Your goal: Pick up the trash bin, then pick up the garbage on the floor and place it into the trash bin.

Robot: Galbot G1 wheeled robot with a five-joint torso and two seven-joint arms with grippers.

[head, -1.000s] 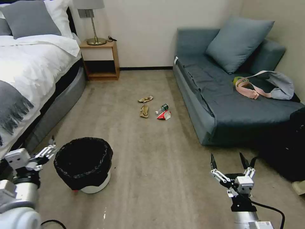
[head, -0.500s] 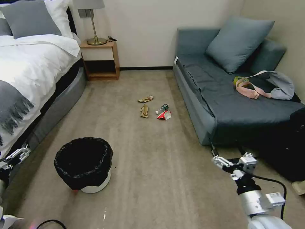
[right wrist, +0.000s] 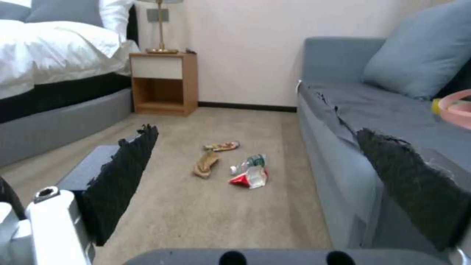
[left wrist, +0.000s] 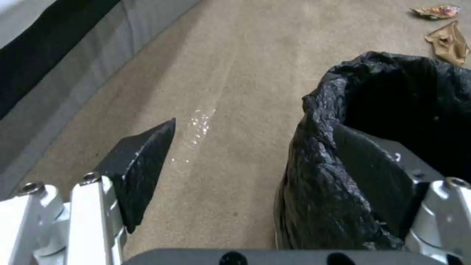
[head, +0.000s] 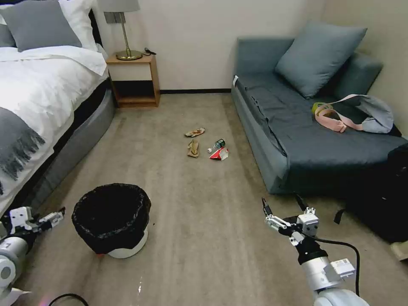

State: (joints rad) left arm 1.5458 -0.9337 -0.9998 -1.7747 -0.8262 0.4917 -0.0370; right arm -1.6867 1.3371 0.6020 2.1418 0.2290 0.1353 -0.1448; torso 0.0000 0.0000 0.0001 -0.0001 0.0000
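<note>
The trash bin [head: 127, 248], white with a black bag over its rim, stands on the carpet at front left. My left gripper [head: 54, 215] hangs low just left of it, open; in the left wrist view [left wrist: 255, 125] one finger [left wrist: 378, 176] overlaps the bag's outer wall [left wrist: 314, 184]. The garbage lies mid-floor: red-and-white carton [head: 219, 154], clear bottle [head: 217, 145], brown paper [head: 193, 148], shiny wrapper [head: 195, 132]. My right gripper [head: 280, 202] is open above the carpet at front right, well short of the carton [right wrist: 250, 178] and bottle [right wrist: 249, 162].
A bed [head: 38, 93] runs along the left, and a nightstand [head: 134, 80] with a lamp stands at the back wall. The grey sofa [head: 306, 140] on the right carries a cushion, a grey-pink bag [head: 361, 114] and a tape roll [head: 316, 106]. Dark luggage [head: 393, 199] stands at far right.
My left gripper swung out to the left, then came back low beside the bin. My right gripper moved forward and to the left. Bin and garbage stayed put.
</note>
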